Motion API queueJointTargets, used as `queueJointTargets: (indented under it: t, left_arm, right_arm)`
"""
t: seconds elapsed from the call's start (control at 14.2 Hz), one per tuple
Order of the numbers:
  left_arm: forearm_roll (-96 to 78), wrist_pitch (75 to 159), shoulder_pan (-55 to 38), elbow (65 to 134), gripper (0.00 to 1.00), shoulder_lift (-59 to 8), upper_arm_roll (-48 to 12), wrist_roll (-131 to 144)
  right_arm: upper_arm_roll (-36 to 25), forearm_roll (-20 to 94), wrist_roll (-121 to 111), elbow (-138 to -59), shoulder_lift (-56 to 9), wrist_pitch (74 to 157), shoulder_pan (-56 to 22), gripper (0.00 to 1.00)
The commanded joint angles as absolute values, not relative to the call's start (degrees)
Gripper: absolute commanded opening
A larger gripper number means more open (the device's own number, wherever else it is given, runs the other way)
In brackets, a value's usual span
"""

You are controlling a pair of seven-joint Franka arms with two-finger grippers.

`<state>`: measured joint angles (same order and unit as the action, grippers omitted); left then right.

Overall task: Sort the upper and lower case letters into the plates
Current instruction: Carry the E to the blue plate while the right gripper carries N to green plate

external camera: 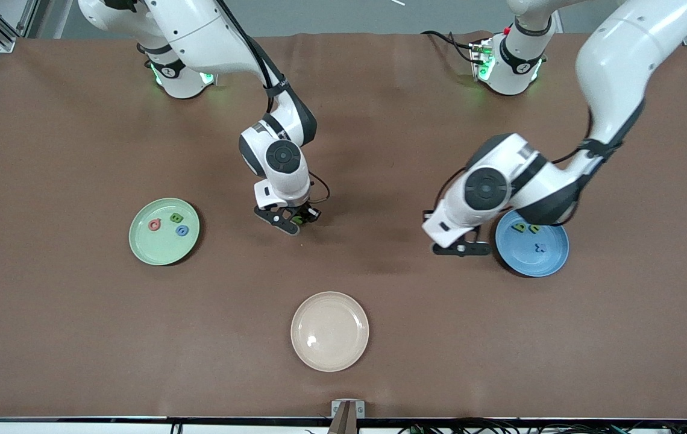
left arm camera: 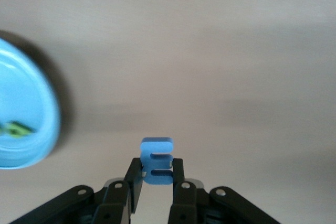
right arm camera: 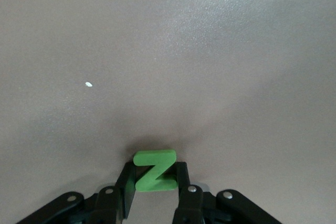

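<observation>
The left claw (left arm camera: 156, 178) is clamped on the blue m (left arm camera: 157, 161) above the bench (external camera: 48, 337), beside the blue plate (external camera: 551, 260). The right claw (right arm camera: 155, 188) grips the green N (right arm camera: 154, 170) over mid-bench, well apart from the mint plate (external camera: 150, 250).

Readable characters are the toy letters themselves: the green letter (right arm camera: 154, 170) in the right wrist view reads N or Z; the blue letter (left arm camera: 156, 161) reads m sideways.
</observation>
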<state>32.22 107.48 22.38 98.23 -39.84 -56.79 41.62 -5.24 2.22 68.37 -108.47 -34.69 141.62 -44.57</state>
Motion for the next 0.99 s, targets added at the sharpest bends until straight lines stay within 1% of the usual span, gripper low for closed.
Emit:
queueJointTargets:
  t: [0.0,0.07,0.14,0.35,0.49,0.7,0.91]
  left_arm:
    - [33.1,106.9,27.2,100.5,0.09,-36.9,-57.5,35.2]
    - [33.2,106.9,28.8,100.5,0.09,-36.8,-57.5,33.9]
    - [33.4,106.9,30.0,100.6,0.09,-36.8,-57.5,32.4]
    - [38.1,109.9,35.1,104.2,0.09,-36.8,-57.6,28.3]
    - [39.5,113.6,37.7,106.9,0.09,-36.9,-57.6,28.0]
    - [42.2,121.4,40.2,110.9,0.09,-37.7,-57.1,28.0]
    - [43.9,122.3,41.0,111.5,0.09,-38.8,-56.8,28.0]
  right_arm:
    - [-5.9,1.9,69.6,-108.5,-35.0,141.6,-45.3,0.11]
    - [-5.9,1.9,69.6,-108.5,-34.9,141.1,-45.0,0.03]
    - [-6.0,1.9,69.5,-108.6,-34.1,140.5,-44.6,0.0]
    - [-7.0,1.8,63.7,-109.2,-29.0,133.2,-41.8,0.0]
    - [-7.0,1.8,55.6,-111.9,-24.2,130.5,-37.0,0.0]
    - [-7.0,1.8,42.4,-117.1,-18.7,130.2,-30.2,0.0]
    - [-7.0,1.8,32.1,-122.4,-15.4,131.5,-24.2,0.0]
